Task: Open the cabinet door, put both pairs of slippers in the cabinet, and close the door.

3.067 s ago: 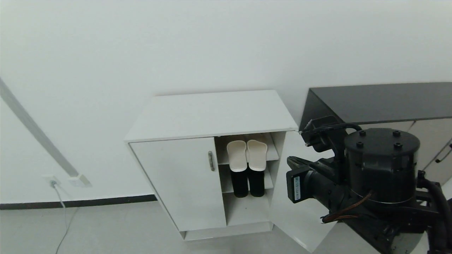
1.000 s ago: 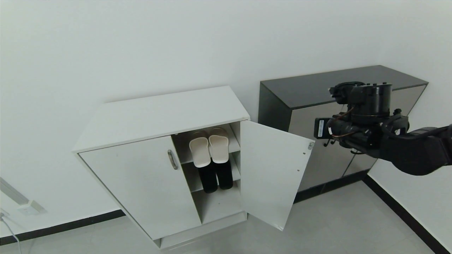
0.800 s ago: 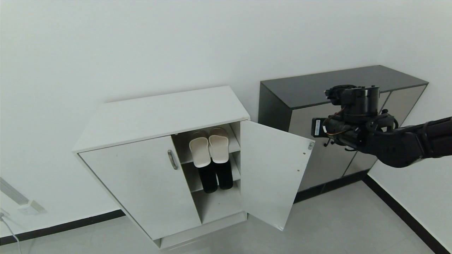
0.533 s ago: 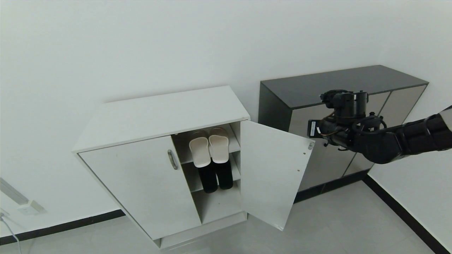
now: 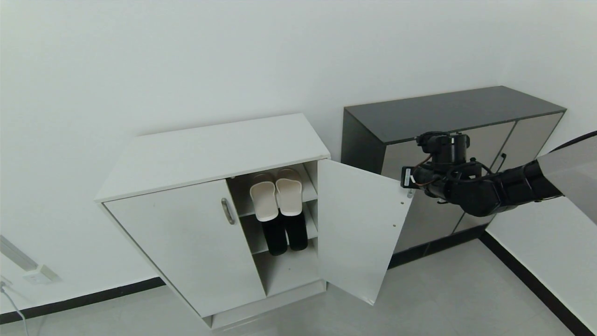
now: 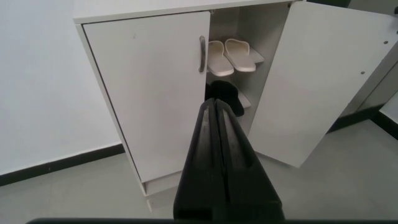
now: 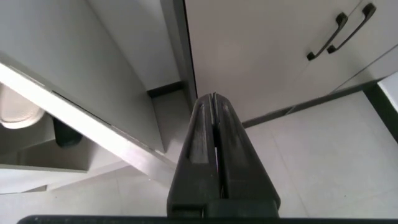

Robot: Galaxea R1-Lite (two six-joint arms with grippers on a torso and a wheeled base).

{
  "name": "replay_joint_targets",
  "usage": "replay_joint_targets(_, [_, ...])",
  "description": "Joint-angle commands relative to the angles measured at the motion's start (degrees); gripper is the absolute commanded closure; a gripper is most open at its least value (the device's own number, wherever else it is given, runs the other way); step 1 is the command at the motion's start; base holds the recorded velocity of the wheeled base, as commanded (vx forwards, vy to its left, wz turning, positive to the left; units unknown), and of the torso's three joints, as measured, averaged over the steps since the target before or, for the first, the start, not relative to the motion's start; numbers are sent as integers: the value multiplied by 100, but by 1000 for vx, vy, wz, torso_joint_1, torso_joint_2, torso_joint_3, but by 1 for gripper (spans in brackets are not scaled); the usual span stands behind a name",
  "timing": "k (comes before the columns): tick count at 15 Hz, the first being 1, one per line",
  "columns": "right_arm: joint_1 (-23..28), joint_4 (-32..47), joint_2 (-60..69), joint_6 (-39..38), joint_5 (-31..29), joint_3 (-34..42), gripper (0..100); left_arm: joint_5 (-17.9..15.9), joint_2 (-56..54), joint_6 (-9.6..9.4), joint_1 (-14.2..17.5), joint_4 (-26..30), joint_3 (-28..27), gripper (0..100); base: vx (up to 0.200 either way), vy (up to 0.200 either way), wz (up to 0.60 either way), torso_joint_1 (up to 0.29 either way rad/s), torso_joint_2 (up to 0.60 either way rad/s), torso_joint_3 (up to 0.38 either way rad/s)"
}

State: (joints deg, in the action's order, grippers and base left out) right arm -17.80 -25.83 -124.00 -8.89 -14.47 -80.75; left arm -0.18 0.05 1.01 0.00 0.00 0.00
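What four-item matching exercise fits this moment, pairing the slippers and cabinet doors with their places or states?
Things:
1. white slippers
2. black slippers
3. left door
4. right door

Place or state:
A. swung open
B. on the top shelf
C. shut
D. on the second shelf down

Pairs: 1-B, 2-D, 3-C, 4-A
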Motion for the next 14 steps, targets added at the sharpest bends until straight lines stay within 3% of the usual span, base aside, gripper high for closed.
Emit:
replay_joint_targets(1, [4, -1, -71, 1, 6, -11, 100, 1, 4, 4, 0, 0, 0, 100, 0, 0, 0, 0, 0, 0])
replay_joint_targets(8, [-75, 8, 34, -25, 6, 112, 100, 1, 4, 4, 0, 0, 0, 100, 0, 0, 0, 0, 0, 0])
replay_joint_targets(14, [-637, -36, 895, -43, 14, 1097, 100, 1, 4, -5, 0, 0, 0, 100, 0, 0, 0, 0, 0, 0])
